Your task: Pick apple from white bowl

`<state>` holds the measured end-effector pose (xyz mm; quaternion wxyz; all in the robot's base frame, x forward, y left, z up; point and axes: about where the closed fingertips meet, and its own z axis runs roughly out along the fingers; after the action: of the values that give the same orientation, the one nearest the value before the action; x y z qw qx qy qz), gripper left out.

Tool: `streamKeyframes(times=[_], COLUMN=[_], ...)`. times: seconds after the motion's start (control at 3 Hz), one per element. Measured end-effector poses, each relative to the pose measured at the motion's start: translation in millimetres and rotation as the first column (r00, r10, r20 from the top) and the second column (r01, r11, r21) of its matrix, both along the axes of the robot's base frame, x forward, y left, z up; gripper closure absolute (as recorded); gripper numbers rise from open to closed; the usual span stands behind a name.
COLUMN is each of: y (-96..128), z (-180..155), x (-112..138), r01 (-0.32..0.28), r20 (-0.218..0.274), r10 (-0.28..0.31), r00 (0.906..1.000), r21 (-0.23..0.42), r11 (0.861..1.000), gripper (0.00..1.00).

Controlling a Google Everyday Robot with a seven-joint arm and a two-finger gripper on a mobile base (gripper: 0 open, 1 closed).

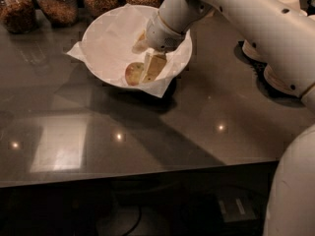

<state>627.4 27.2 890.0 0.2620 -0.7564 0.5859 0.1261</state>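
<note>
The white bowl (106, 43), wide and lined with crinkled white paper, stands at the back of the dark table. The apple (132, 74), small and yellow-green with a reddish blush, lies in the bowl's front middle part. My gripper (149, 72) reaches down into the bowl from the upper right and sits right against the apple's right side, touching or nearly touching it. The white arm hides the bowl's far right rim.
Several glass jars (56, 4) of brown food stand along the back edge behind the bowl. Stacks of small white bowls (278, 80) stand at the right, partly behind my arm. The table's front edge (147, 173) runs across the lower part of the view.
</note>
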Motion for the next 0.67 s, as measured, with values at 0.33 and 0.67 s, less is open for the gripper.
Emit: streamKeyframes(times=[0.33,0.67], y=[-1,1], z=[-9,-23], x=[1,8], r01=[0.006,0.015], r20=[-0.016,-0.038], r10=[-0.006,-0.014], r00=[0.9999,0.9992], r21=[0.001,0.005], r11=[1.0,1.0], gripper=[0.33,0.33])
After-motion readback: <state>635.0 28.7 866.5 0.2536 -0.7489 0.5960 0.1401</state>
